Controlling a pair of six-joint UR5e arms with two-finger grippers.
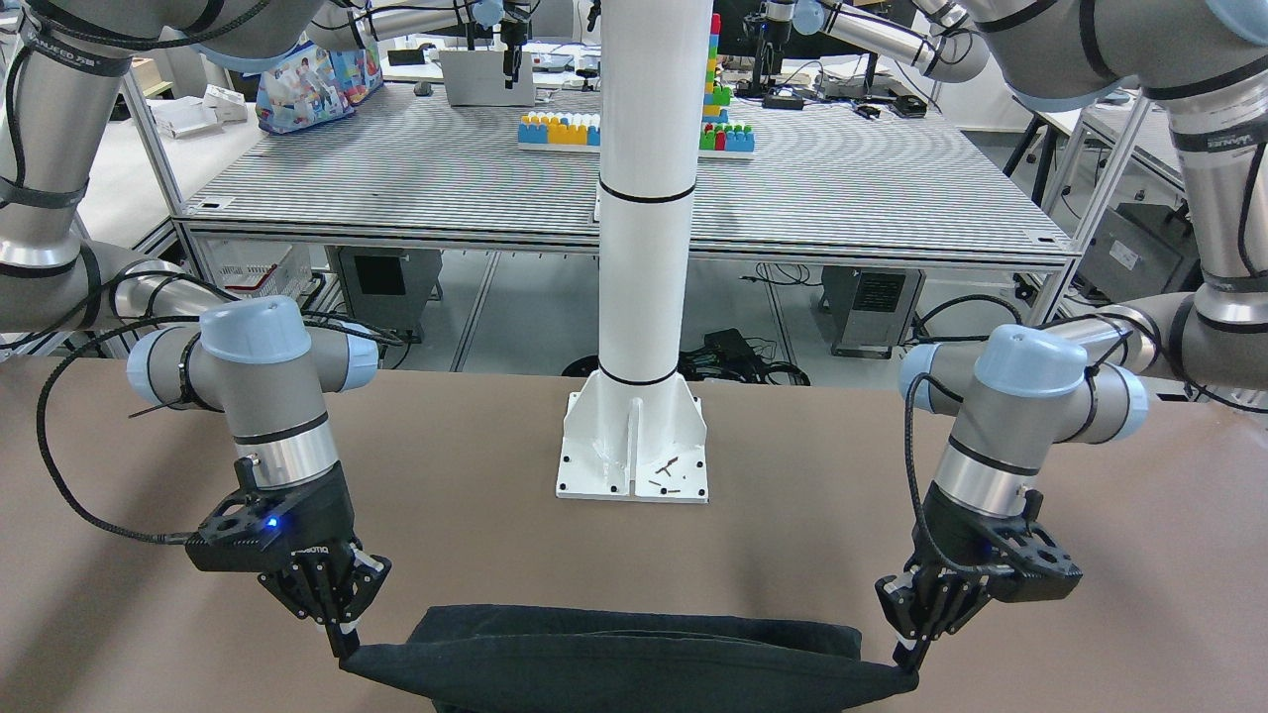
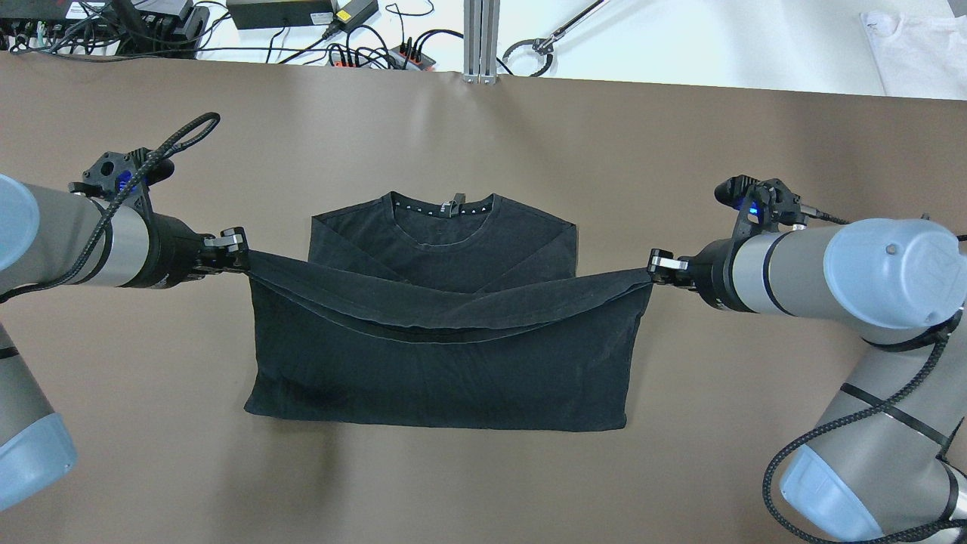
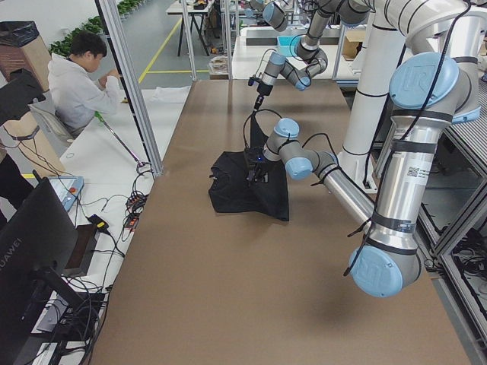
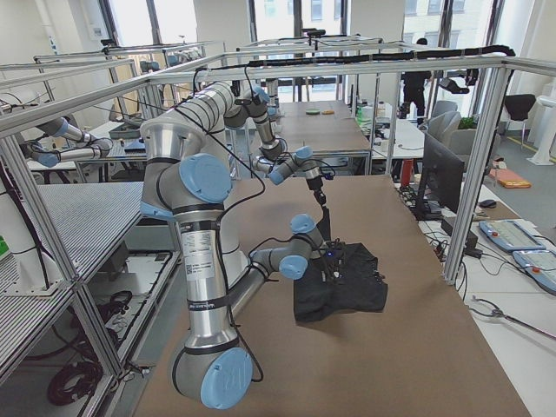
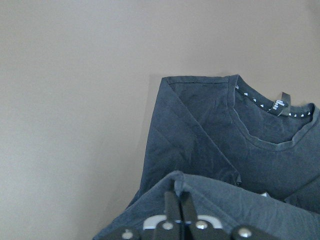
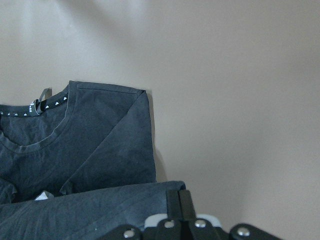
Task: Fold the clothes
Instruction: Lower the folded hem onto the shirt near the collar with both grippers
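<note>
The clothes (image 2: 446, 363) are one black T-shirt with folded-in sleeves, lying on the brown table (image 2: 483, 128), collar (image 2: 442, 208) toward the far edge. Its hem edge (image 2: 453, 302) is lifted and stretched taut between both grippers, sagging in the middle above the shirt's body. My left gripper (image 2: 240, 255) is shut on the hem's left corner. My right gripper (image 2: 654, 268) is shut on the right corner. The left wrist view shows shut fingers (image 5: 172, 202) pinching fabric below the collar tag (image 5: 281, 104). The right wrist view shows the same pinch (image 6: 180, 200).
A white pillar (image 1: 644, 198) on a base plate (image 1: 634, 456) stands at the robot's side of the table. Cables and power supplies (image 2: 287, 15) lie beyond the far edge. A person (image 3: 76, 84) sits off to the side, away from the table.
</note>
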